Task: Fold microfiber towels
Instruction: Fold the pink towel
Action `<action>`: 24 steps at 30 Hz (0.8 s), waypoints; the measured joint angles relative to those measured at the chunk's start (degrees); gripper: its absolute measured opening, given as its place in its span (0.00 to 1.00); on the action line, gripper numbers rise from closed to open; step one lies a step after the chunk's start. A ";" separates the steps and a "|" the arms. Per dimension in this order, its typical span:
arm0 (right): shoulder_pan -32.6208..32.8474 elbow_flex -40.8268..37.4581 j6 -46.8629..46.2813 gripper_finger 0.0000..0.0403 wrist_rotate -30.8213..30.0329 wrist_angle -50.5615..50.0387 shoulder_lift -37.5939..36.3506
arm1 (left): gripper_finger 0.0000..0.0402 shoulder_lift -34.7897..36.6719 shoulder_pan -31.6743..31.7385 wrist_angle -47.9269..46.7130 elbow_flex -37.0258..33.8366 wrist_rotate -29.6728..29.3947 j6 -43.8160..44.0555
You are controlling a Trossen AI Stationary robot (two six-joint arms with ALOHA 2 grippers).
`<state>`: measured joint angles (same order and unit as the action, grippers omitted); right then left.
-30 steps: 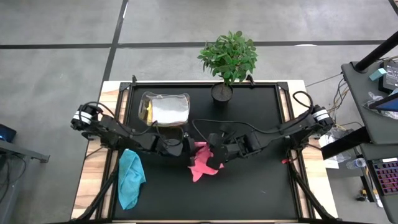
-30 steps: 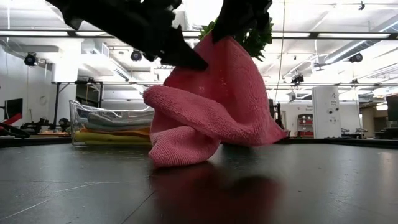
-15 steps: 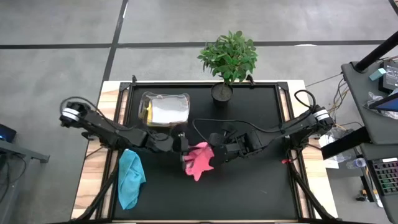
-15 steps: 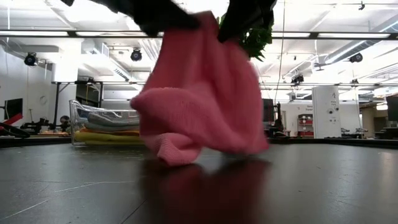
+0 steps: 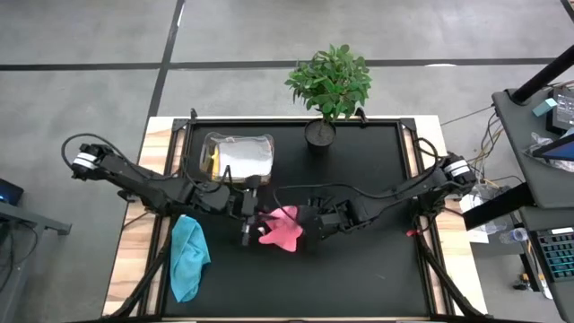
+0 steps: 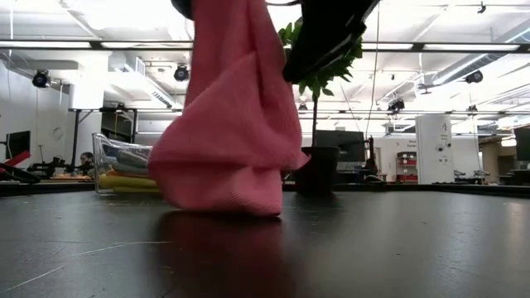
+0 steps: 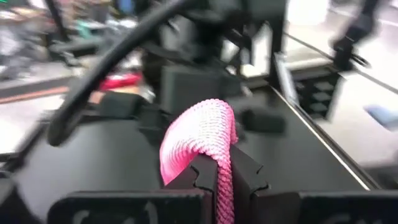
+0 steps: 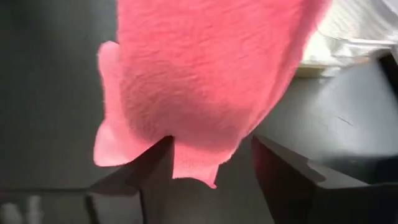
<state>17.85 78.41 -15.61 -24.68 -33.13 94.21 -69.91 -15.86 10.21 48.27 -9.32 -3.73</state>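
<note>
**Pink towel lifted, fold not yet made**

Black tabletop under bright shop lights carries both arms meeting near its centre. At about 8 o'clock from centre the left gripper is pressed together on an edge of the pink towel, which hangs bunched with its lower end resting on the table. Just beside it, toward 3 o'clock, the right gripper stands spread, the cloth hanging in front of its fingers, none of it pinched between them.

Progress looks early to middling. The box at 11 o'clock holds stacked cloths, likely finished ones: a yellow towel and a pale one show through its wall. The teal towel lies crumpled at 8 o'clock by the table edge, unfolded. The pink one has no clean fold yet.

An orange towel can also be picked out in the box. How many cloths sit in the box is unclear, and the left wrist view is blurred beyond the fingers.
</note>
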 joint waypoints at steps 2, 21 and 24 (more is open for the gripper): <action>-0.11 -0.98 2.26 0.54 1.41 2.01 0.00 | 0.00 0.82 0.00 -3.16 -0.04 3.86 -0.77; -2.56 -19.80 9.14 0.51 11.51 36.44 2.24 | 0.00 1.87 -0.28 -9.83 -1.75 8.99 -1.00; -2.51 -21.69 8.96 0.47 13.44 38.98 2.11 | 0.00 2.20 -0.28 -9.88 -1.75 9.63 -0.96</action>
<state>15.33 56.72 -6.66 -11.24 5.84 96.32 -67.71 -16.14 0.34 46.52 0.30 -4.69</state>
